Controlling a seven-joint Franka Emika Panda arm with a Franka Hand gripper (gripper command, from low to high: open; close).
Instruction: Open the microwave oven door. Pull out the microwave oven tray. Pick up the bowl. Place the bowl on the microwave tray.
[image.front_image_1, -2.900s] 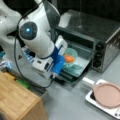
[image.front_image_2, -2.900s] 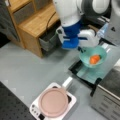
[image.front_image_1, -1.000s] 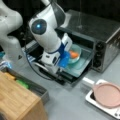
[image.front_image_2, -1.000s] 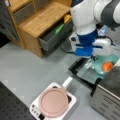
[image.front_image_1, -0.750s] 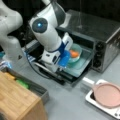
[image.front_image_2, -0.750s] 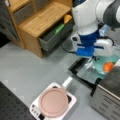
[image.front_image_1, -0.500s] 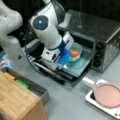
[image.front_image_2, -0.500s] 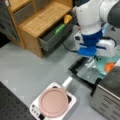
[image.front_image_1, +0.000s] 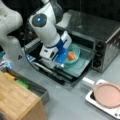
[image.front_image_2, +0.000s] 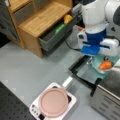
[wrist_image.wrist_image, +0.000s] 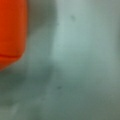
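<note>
Teal bowl (image.front_image_1: 75, 53) sat on the pulled-out tray (image.front_image_1: 77, 66); gripper (image.front_image_1: 65, 57) at its rim, grip state unclear.

We see the microwave oven (image.front_image_1: 100, 32) in brushed silver-grey metal with a dull sheen, its knobs (image.front_image_1: 99, 53) black and matt. The bowl (image.front_image_1: 75, 53) looks like smooth pale teal plastic, and in the wrist view its inside (wrist_image.wrist_image: 82, 62) is matt. The cabinet (image.front_image_2: 42, 18) is light wood. The tabletop (image.front_image_2: 27, 70) is flat matt grey.
</note>
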